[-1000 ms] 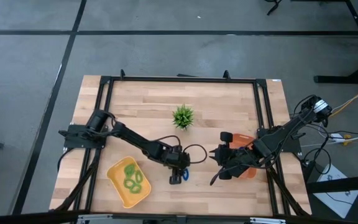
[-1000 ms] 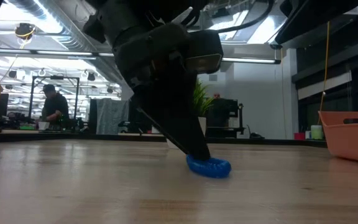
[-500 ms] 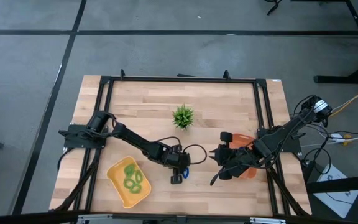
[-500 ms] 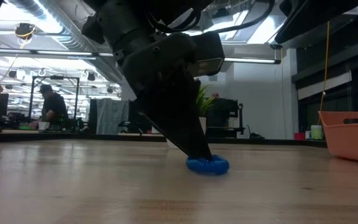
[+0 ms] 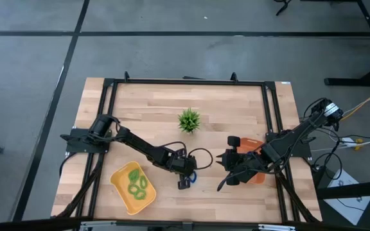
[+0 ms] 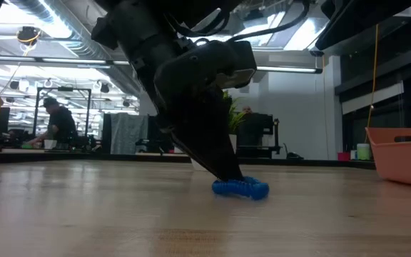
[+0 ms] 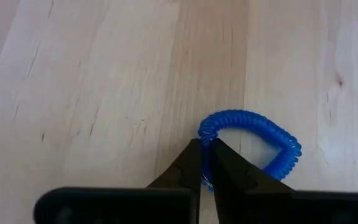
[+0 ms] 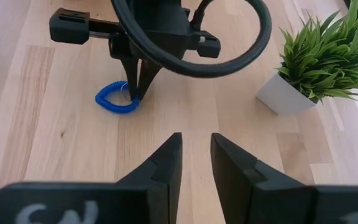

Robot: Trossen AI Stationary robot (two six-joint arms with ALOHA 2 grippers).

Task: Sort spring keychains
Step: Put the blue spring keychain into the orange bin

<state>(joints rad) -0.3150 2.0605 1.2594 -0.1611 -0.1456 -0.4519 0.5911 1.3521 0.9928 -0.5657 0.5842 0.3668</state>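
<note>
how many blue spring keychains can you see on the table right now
1. The blue spring keychain lies on the wood near the table's middle front, pinched at one edge by the left gripper. More may sit hidden in the orange tray under the right arm.

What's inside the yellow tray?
The yellow tray holds light green spring keychains, piled together so their number is unclear. Whatever lies beneath them is covered. No blue ones show inside.

Pinched at one edge between the left gripper [image 5: 184, 183] tips, flat on the wooden table [image 5: 236, 102]: blue coiled spring keychain [image 7: 252, 142]. Beside it, toward the table's left: yellow tray [image 5: 122, 194] holding green coiled keychains [image 5: 137, 184]. Opposite, facing it: right gripper [image 5: 222, 184], an orange bin [image 5: 256, 178] behind it. Beyond both: small potted plant [image 5: 189, 119].
</note>
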